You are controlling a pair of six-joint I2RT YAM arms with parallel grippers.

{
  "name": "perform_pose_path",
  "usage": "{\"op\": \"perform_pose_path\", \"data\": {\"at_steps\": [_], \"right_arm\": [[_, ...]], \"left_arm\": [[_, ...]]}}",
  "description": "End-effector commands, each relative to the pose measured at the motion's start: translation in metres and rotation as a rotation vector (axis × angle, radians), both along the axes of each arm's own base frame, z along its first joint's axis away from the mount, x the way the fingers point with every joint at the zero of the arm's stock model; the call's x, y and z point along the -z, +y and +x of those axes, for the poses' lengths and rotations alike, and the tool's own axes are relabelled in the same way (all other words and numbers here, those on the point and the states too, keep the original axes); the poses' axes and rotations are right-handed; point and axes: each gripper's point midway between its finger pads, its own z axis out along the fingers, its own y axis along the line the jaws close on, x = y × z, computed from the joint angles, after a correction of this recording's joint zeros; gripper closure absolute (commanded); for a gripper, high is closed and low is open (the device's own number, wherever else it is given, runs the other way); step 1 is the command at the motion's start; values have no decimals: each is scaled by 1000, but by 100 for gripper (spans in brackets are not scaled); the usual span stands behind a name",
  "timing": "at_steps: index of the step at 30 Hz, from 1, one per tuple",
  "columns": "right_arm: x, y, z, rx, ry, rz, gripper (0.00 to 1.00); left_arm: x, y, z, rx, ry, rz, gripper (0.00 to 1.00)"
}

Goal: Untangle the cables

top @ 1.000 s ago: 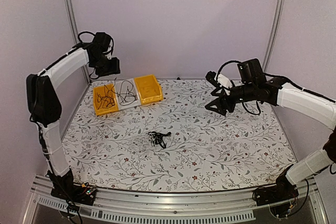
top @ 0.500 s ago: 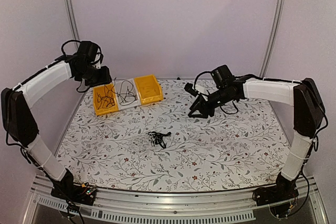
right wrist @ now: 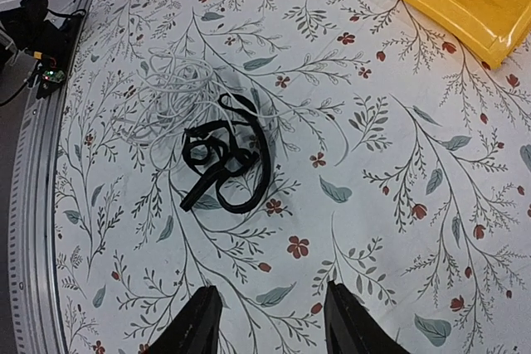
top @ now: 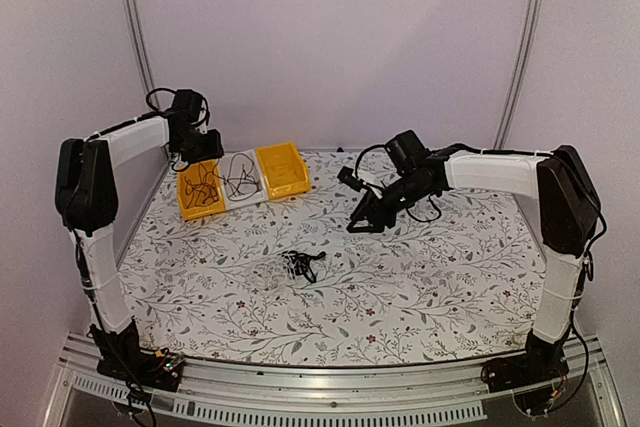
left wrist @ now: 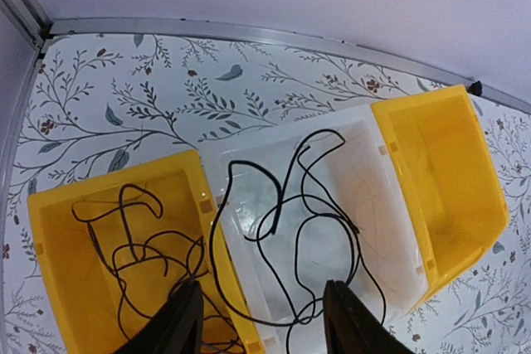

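A small tangle of cables lies on the flowered tablecloth mid-table: a black cord (right wrist: 224, 163) knotted in loops over a thin white cord (right wrist: 158, 97). In the top view it is one dark knot (top: 301, 264). My right gripper (right wrist: 274, 321) hovers open above the cloth, a short way to the right of and behind the knot (top: 361, 221), touching nothing. More black cables lie in the left yellow bin (left wrist: 124, 246) and the white bin (left wrist: 307, 221). My left gripper (left wrist: 265, 325) hangs open over these two bins (top: 200, 152), holding nothing.
Three bins stand in a row at the back left: the left yellow bin (top: 186, 209), the white bin (top: 245, 200) and a right yellow bin (top: 282, 169) with nothing in it. A metal frame rail (left wrist: 249, 32) runs behind them.
The right arm has swung left and down towards the knot in the middle. The left gripper has dropped lower and now sits over the bins.
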Motion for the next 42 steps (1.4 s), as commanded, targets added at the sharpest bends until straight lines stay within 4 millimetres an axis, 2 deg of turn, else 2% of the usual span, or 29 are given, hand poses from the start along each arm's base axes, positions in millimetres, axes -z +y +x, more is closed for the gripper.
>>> {"op": "perform_pose_path", "data": {"at_steps": [1, 7, 9, 14, 17, 18, 22, 24, 32, 37, 39, 42], "right_arm": [[-6, -11, -14, 13, 25, -14, 53], [-6, -23, -23, 26, 14, -40, 53], [-6, -25, -25, 27, 13, -45, 53], [-7, -27, -23, 34, -5, -54, 53], [-7, -27, -21, 40, -14, -59, 53], [-7, -27, -21, 40, -14, -61, 53], [-5, -28, -22, 38, -12, -62, 53], [-3, -27, -22, 37, -6, -61, 53], [-4, -22, -15, 40, -12, -55, 53], [1, -21, -16, 37, -2, -50, 53], [3, -19, -15, 37, 6, -47, 53], [5, -17, -12, 38, 10, -41, 53]], "left_arm": [[-14, -3, 49, 33, -114, 57, 48], [8, 3, 82, -12, -122, 78, 47], [20, 3, 88, -19, -111, 60, 52], [30, -7, 95, -3, -112, 10, 74], [24, -16, 96, 21, -130, -20, 96], [19, -19, 96, 26, -141, -29, 100], [2, -44, 95, 83, -186, -89, 100], [5, -53, 93, 104, -189, -137, 100], [53, -56, 78, 98, -80, -110, 100], [66, -57, 67, 100, -39, -79, 100], [64, -59, 65, 103, -33, -70, 100], [49, -61, 62, 111, -48, -60, 85]]}}
